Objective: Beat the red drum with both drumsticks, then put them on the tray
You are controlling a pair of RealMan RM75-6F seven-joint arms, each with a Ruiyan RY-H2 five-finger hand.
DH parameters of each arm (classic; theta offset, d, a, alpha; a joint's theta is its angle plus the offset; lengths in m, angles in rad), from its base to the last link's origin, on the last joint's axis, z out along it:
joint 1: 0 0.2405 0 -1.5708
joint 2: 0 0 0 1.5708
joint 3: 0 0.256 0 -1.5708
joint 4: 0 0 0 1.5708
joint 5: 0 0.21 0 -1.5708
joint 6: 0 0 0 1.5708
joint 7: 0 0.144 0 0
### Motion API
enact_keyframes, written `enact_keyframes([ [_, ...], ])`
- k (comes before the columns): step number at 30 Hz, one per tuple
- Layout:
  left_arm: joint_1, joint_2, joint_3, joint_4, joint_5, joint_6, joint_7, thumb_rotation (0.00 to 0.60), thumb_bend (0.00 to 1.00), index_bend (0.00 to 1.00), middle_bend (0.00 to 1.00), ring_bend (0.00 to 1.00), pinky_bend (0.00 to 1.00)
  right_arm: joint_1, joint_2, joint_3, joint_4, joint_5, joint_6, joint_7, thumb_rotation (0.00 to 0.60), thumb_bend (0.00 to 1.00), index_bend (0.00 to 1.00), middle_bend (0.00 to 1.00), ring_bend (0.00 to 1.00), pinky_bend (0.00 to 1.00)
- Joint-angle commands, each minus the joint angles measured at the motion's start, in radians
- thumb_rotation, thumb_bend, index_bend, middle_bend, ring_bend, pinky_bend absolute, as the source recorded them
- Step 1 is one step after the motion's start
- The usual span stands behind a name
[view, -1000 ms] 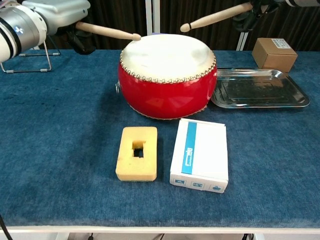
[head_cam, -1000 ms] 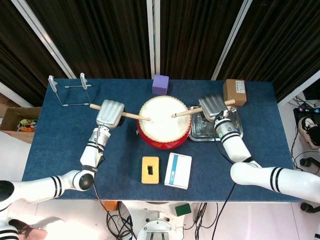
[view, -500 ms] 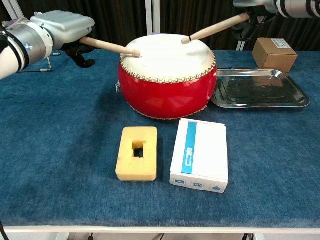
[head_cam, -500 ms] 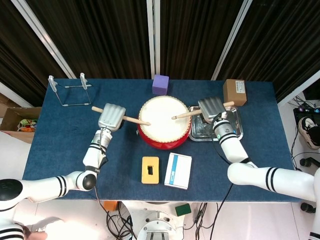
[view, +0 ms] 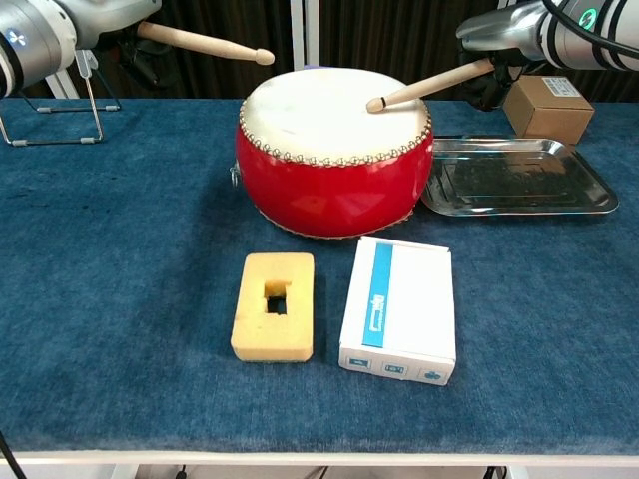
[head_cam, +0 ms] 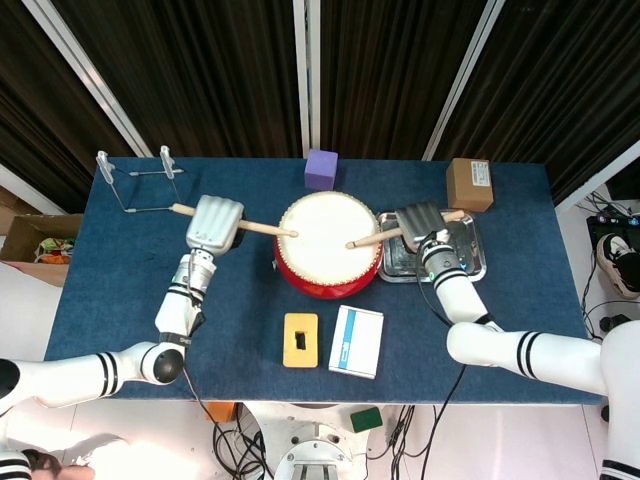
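Observation:
The red drum [view: 332,185] with its white skin [head_cam: 326,230] stands mid-table. My left hand [head_cam: 214,223] grips a wooden drumstick [view: 205,43] left of the drum; its tip hangs raised above the skin's left edge. My right hand [head_cam: 421,224] holds the other drumstick [view: 427,86] from the drum's right side. That stick slants down, and its tip rests on the skin's right part. In the chest view my right hand [view: 519,28] shows at the top right. The steel tray [view: 517,178] lies right of the drum, holding nothing.
A yellow foam block [view: 274,305] and a white-and-blue box [view: 398,308] lie in front of the drum. A cardboard box [view: 547,108] sits behind the tray, a purple cube [head_cam: 321,169] behind the drum, a wire stand [head_cam: 140,182] at the far left.
My left hand has lifted its drumstick off the drum skin. My right hand has come down and its stick's tip now touches the skin.

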Motion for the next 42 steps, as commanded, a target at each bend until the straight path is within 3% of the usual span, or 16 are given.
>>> enact_keyframes([
  [1, -0.035, -0.074, 0.023, 0.077, -0.041, -0.049, 0.036, 0.600, 0.38, 1.00, 1.00, 1.00, 1.00, -0.011, 0.044, 0.039, -0.061, -0.051, 0.034, 0.054, 0.600, 1.00, 1.00, 1.00, 1.00, 1.00],
  [5, -0.070, -0.143, 0.036, 0.171, -0.092, -0.090, 0.077, 0.600, 0.38, 1.00, 1.00, 1.00, 1.00, -0.045, 0.122, 0.084, -0.144, -0.113, 0.066, 0.127, 0.600, 1.00, 1.00, 1.00, 1.00, 1.00],
  [8, -0.072, -0.137, 0.016, 0.166, -0.090, -0.070, 0.062, 0.600, 0.38, 1.00, 1.00, 1.00, 1.00, -0.055, 0.135, 0.083, -0.149, -0.114, 0.060, 0.139, 0.600, 1.00, 1.00, 1.00, 1.00, 1.00],
  [14, -0.039, -0.040, -0.011, 0.033, -0.009, 0.016, 0.009, 0.600, 0.38, 1.00, 1.00, 1.00, 1.00, -0.022, 0.034, 0.017, -0.029, -0.032, -0.003, 0.057, 0.600, 1.00, 1.00, 1.00, 1.00, 1.00],
  [19, -0.039, -0.021, 0.004, -0.006, 0.004, 0.017, 0.023, 0.600, 0.38, 1.00, 1.00, 1.00, 1.00, 0.006, -0.033, -0.010, 0.040, 0.020, -0.009, -0.002, 0.600, 1.00, 1.00, 1.00, 1.00, 1.00],
  [26, -0.089, -0.129, 0.052, 0.143, -0.069, -0.072, 0.096, 0.600, 0.38, 1.00, 1.00, 1.00, 1.00, -0.057, 0.091, 0.062, -0.114, -0.115, 0.064, 0.126, 0.600, 1.00, 1.00, 1.00, 1.00, 1.00],
  [29, -0.085, -0.141, 0.039, 0.159, -0.073, -0.052, 0.076, 0.600, 0.38, 1.00, 1.00, 1.00, 1.00, -0.103, 0.162, 0.080, -0.181, -0.185, 0.081, 0.196, 0.600, 1.00, 1.00, 1.00, 1.00, 1.00],
  [34, -0.025, -0.053, -0.007, 0.044, -0.002, 0.043, -0.039, 0.600, 0.38, 1.00, 1.00, 1.00, 1.00, -0.184, 0.235, 0.052, -0.195, -0.256, 0.065, 0.279, 0.600, 1.00, 1.00, 1.00, 1.00, 1.00],
  [42, 0.101, 0.120, -0.014, -0.130, 0.104, 0.162, -0.175, 0.600, 0.38, 1.00, 1.00, 1.00, 1.00, -0.323, 0.190, -0.049, -0.005, -0.374, -0.042, 0.434, 0.600, 1.00, 1.00, 1.00, 1.00, 1.00],
])
